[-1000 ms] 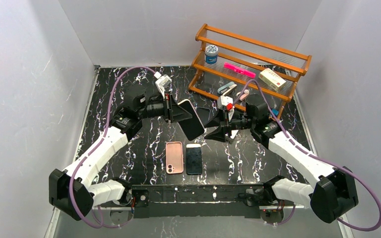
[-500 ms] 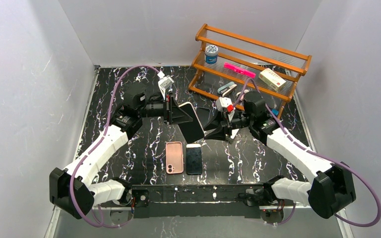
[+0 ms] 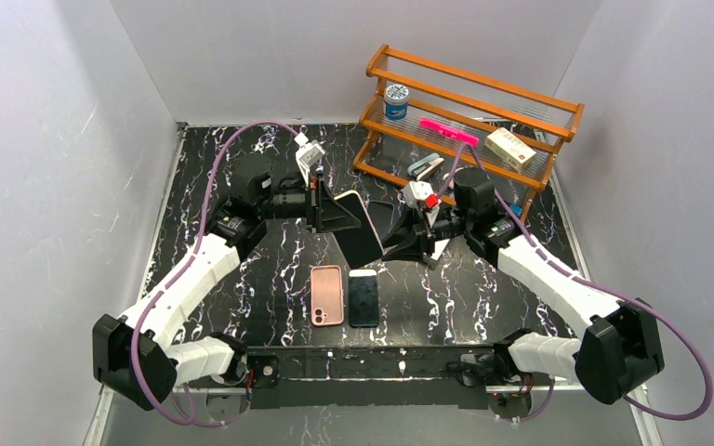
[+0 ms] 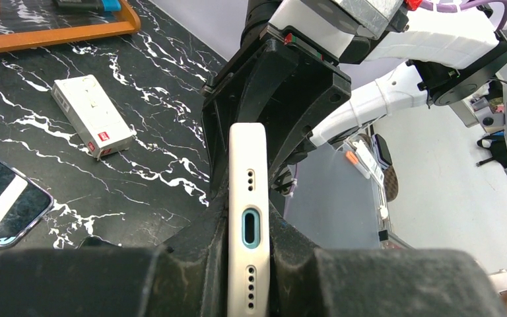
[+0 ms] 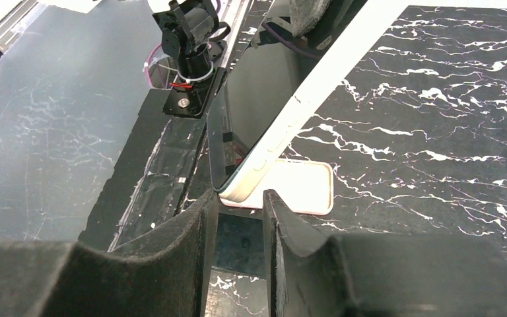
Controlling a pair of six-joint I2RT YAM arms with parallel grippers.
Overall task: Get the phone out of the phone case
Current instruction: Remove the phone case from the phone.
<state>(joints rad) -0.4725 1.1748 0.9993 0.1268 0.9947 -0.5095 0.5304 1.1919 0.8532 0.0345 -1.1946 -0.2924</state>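
While my left gripper [image 4: 247,214] is clamped tight on the port end of the phone [image 3: 361,234], that phone sits in its cream phone case [image 4: 247,158] and hangs tilted above the middle of the bench [image 3: 446,290]. My right gripper [image 5: 241,205] is parted by a narrow gap and holds nothing. The phone's lower corner is just past its fingertips; whether they touch I cannot tell. By the bench's near edge, 1 pink case [image 3: 326,295] and 1 dark handset [image 3: 363,297] lie side by side.
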